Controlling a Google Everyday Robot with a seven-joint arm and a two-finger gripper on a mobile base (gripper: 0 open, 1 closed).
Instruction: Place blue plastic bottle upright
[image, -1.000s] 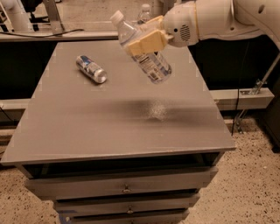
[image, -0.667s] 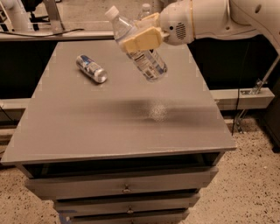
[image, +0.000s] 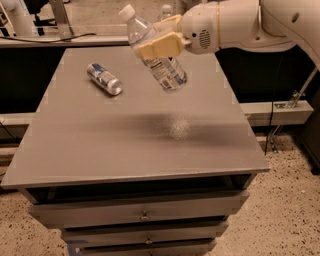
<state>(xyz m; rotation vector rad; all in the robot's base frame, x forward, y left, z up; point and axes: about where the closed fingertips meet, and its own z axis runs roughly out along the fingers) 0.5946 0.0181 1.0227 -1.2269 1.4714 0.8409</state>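
Observation:
The blue plastic bottle (image: 156, 56) is clear with a white cap and a white and pale-blue label. It hangs tilted in the air above the back middle of the grey table (image: 135, 150), cap up and to the left, base down and to the right. My gripper (image: 159, 40) comes in from the right on a white arm and is shut on the bottle's middle with its cream fingers (image: 159, 48). The bottle's shadow and a bright glint lie on the tabletop below it.
A silver-and-blue metal can (image: 104, 78) lies on its side at the table's back left. Another clear bottle (image: 166, 10) stands behind the arm at the back edge. Drawers (image: 142, 215) sit under the tabletop. Speckled floor surrounds the table.
The gripper has moved the bottle slightly left and up, and the bottle now stands a little more upright than before. The can has not moved.

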